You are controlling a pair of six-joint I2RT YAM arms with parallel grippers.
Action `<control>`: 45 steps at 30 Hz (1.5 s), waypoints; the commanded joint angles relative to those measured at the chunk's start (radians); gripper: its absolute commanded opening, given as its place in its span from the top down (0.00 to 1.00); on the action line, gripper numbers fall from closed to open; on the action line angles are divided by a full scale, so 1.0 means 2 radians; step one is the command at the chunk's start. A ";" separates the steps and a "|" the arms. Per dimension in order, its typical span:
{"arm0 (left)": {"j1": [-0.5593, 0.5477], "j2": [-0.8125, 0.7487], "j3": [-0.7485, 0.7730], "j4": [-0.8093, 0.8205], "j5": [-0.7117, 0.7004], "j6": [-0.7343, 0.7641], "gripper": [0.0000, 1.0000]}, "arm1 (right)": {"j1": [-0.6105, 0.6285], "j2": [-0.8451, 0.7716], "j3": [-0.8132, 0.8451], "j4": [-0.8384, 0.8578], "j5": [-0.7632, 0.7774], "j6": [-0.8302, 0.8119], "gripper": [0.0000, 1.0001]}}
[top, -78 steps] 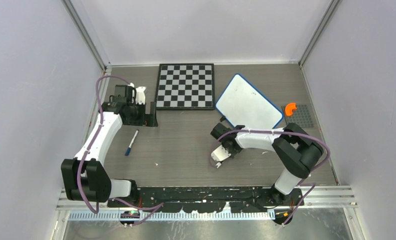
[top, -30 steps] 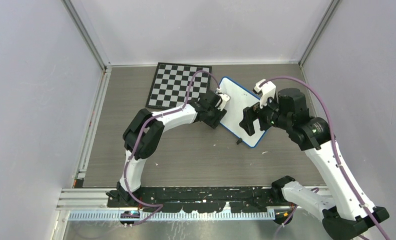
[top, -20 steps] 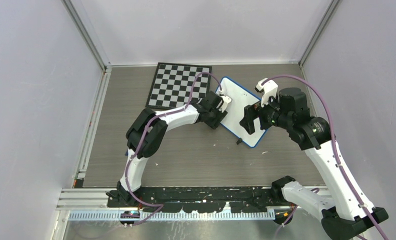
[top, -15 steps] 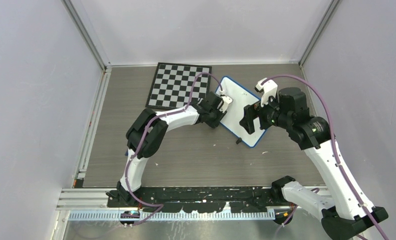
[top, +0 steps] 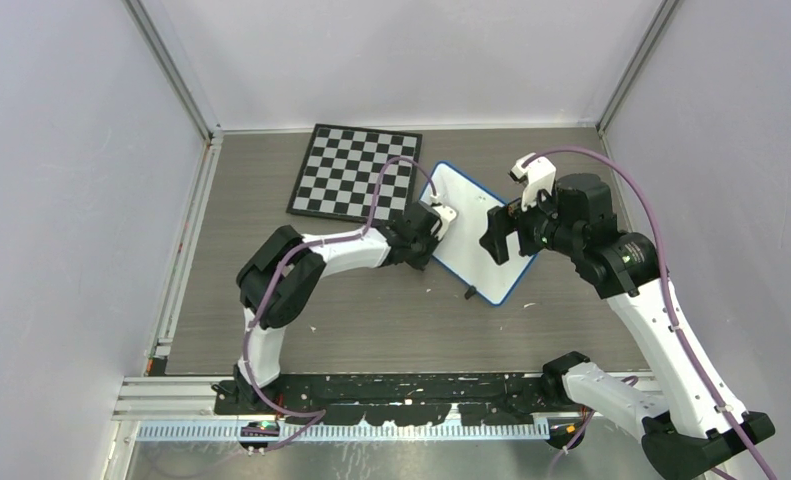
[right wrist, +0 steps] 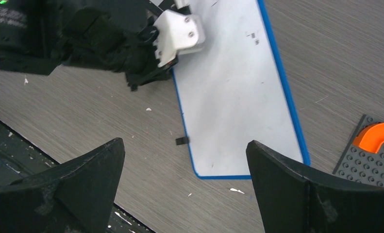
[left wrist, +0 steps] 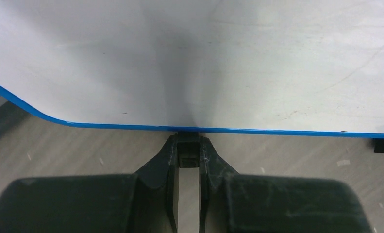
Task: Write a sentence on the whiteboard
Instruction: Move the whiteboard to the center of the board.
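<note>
The whiteboard (top: 468, 245) lies slanted at mid table, white with a blue rim. Its face (right wrist: 233, 97) is plain white, and no sentence is in view. My left gripper (top: 432, 238) sits at the board's left long edge. In the left wrist view the left gripper (left wrist: 189, 145) is shut on a small black foot (left wrist: 189, 154) just under the board's (left wrist: 204, 63) blue rim. My right gripper (top: 499, 238) hovers over the board's right side. The right gripper (right wrist: 184, 141) is wide open and holds nothing.
A black-and-white chessboard (top: 351, 175) lies behind and left of the whiteboard. Another black foot (right wrist: 180, 141) sticks out near the board's near corner. An orange curved piece (right wrist: 376, 138) rests on a grey studded plate (right wrist: 369, 167) to the right. White specks dot the table.
My left gripper has closed on the board's black foot and drawn back towards the near left. The whiteboard has turned and slid with it. The right arm has risen and its gripper has opened.
</note>
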 commanded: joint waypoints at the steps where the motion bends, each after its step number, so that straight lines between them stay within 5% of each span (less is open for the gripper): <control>1: -0.040 -0.062 -0.036 -0.017 -0.048 -0.029 1.00 | -0.005 0.001 0.006 0.031 0.028 0.016 0.00; 13: -0.066 -0.099 -0.066 -0.105 -0.232 -0.216 1.00 | -0.013 0.003 0.010 0.050 0.146 0.067 0.01; 21: -0.065 -0.068 -0.029 -0.167 -0.241 -0.310 0.99 | -0.014 0.013 0.001 0.063 0.201 0.098 0.01; 29: -0.067 -0.054 -0.005 -0.149 -0.112 -0.315 0.67 | -0.018 0.031 -0.005 0.073 0.235 0.123 0.01; 33: -0.076 -0.084 -0.013 -0.157 -0.084 -0.281 0.35 | -0.018 0.034 -0.003 0.073 0.227 0.124 0.01; 45: -0.071 -0.202 -0.039 -0.256 0.005 -0.120 0.20 | -0.020 0.041 -0.009 0.017 0.155 0.170 0.04</control>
